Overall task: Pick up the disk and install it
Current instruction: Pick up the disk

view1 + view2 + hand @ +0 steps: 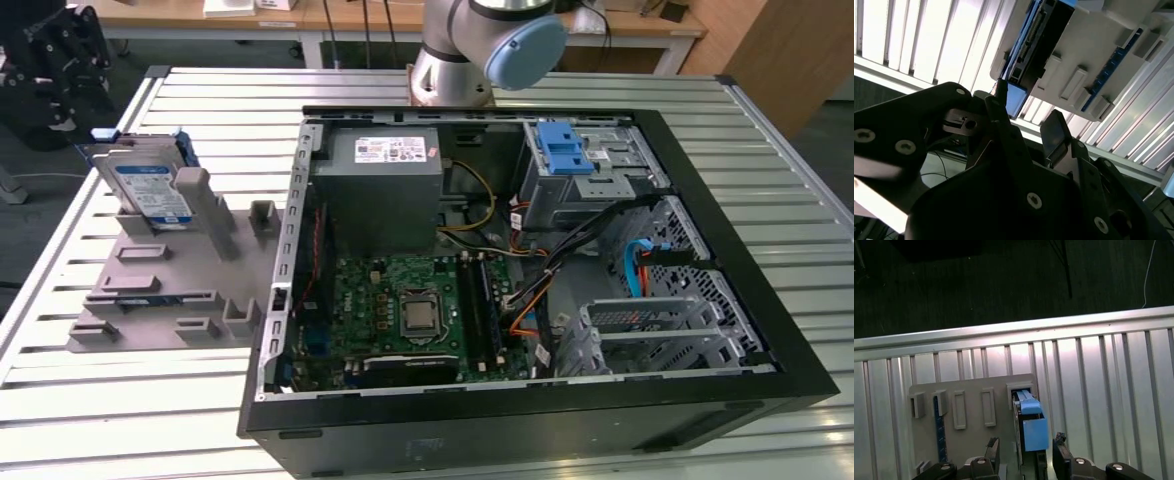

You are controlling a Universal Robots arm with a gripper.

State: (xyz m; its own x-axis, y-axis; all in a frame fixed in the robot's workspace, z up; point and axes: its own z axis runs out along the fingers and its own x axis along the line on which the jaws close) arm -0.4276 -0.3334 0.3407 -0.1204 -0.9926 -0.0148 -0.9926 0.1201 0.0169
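I have the gripper [1026, 454] with its fingers [1061, 455] part open and clamped on nothing. The disk [1034, 432] stands on edge in a slot of the grey holder [971, 386], and its blue carrier end lines up between my two fingertips, touching neither as far as I can see. The holder rests on the slatted metal table [1104, 390] beyond the fingers.

The hand [1026, 443] is near the disk [1034, 432] standing in the grey rack [971, 385].

One disk [147, 188], one grey rack [158, 278], one open computer case [534, 428], one arm [470, 50]
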